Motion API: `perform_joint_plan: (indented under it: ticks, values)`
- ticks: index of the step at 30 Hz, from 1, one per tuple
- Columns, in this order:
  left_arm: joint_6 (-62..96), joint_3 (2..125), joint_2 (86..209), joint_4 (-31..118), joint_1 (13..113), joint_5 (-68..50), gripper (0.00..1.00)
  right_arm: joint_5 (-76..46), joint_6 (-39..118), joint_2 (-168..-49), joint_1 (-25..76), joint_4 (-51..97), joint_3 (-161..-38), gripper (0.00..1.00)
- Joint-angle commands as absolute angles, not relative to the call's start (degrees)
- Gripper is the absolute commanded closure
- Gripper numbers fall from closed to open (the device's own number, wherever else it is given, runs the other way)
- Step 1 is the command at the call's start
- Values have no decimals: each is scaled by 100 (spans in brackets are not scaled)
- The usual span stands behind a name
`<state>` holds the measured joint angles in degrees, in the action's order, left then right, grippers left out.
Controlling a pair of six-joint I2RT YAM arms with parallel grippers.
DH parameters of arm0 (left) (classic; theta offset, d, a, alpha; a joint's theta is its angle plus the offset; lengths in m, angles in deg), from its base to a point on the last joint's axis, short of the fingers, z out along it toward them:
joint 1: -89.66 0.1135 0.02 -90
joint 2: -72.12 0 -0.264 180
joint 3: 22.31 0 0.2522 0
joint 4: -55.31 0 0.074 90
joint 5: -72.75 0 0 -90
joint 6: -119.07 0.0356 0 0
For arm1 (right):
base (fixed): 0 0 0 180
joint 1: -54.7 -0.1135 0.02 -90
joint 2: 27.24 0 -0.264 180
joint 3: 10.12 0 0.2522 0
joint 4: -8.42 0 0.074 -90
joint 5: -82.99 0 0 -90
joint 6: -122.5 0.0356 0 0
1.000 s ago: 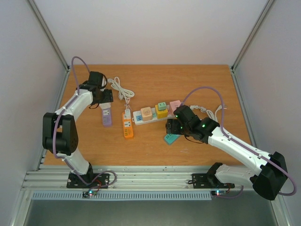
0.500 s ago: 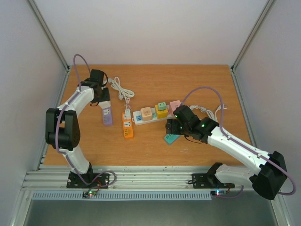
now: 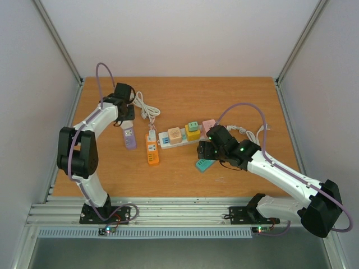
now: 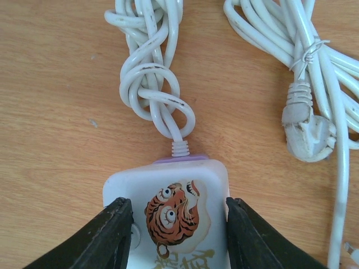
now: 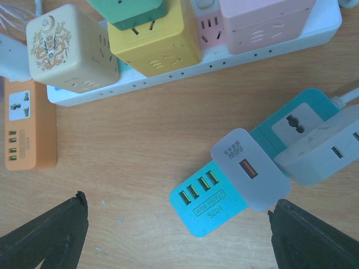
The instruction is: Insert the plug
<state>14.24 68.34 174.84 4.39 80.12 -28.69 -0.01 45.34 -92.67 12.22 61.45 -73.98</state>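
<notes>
Left hand (image 4: 178,224) noted narrower than a second ago, fingers (image 4: 115,235) now set against both sides of white adapter on purple strip (image 4: 168,182). Knotted cord (image 4: 154,95) lies ahead. Plug (image 4: 305,131) lies loose on counter (image 4: 56,112) beside it. Right hand (image 5: 178,202) held wide, unmoved, over teal strip (image 5: 205,210).

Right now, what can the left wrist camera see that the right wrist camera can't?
Only the left wrist view: a tiger-picture plug adapter squeezed by the left gripper, a knotted white cord, and a bundled cable's plug. Only the right wrist view: colourful cube adapters on a white strip, an orange strip, a teal strip with a grey charger, and the open right gripper. Both: the wooden table.
</notes>
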Motion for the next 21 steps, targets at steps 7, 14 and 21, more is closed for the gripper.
perform_joint_plan:
  ticks: [7,14,21]
  values:
    - [1529,6744,18626,-434,7698,-3732,57,-6,4561,-9278,1226,6024,-7415,11]
    - [1519,6544,18297,-249,7630,-3391,55,-12,4564,-9286,1229,6032,-7415,11]
    - [1476,6746,17300,162,7691,-2669,27,-18,4555,-9298,1225,6045,-7472,11]
